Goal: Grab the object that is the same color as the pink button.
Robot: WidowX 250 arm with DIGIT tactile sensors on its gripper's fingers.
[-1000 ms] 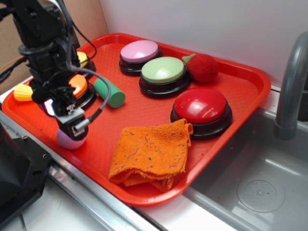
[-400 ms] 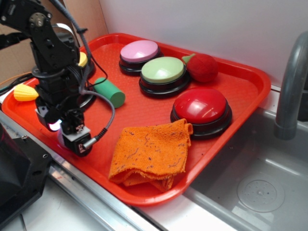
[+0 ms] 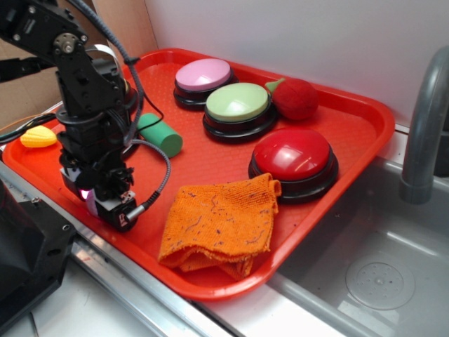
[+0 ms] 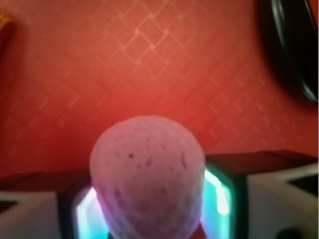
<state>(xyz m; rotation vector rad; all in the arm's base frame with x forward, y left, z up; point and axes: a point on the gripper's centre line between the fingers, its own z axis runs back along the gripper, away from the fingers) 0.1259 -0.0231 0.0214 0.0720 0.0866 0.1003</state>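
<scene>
1. Ball (image 4: 147,175): pink, dimpled, filling the wrist view between the two pads (image 4: 219,191). You cannot see from here whether the pads touch it, so whether the jaws are clamped or merely straddling it cannot be told. In the exterior view only a pink sliver shows under the gripper (image 3: 98,199), low at the tray's near-left edge.

2. Tray (image 3: 365,119): red, sitting on the counter beside a sink.

3. Cloth (image 3: 219,225): orange, crumpled, just right of the gripper, apart from it.

4. Green cylinder (image 3: 159,135) and a yellow toy (image 3: 38,136): behind the arm, on the tray's left side.

5. Red button (image 3: 295,160), green button (image 3: 238,109), pink button (image 3: 203,79): well apart from the ball, toward the far side. The pink button is your colour reference. A red strawberry toy (image 3: 295,98) lies by the far rim.

Risks, as judgement: the ball is round and may squirt out if the pads close off-centre. A lift before a firm grip would leave it behind. It sits near the tray rim, so a nudge could roll it against the lip.

Change: a second ago the ball sat exposed below the raised gripper. The arm has since descended over it, hiding nearly all of it. Nothing else on the tray has moved.
</scene>
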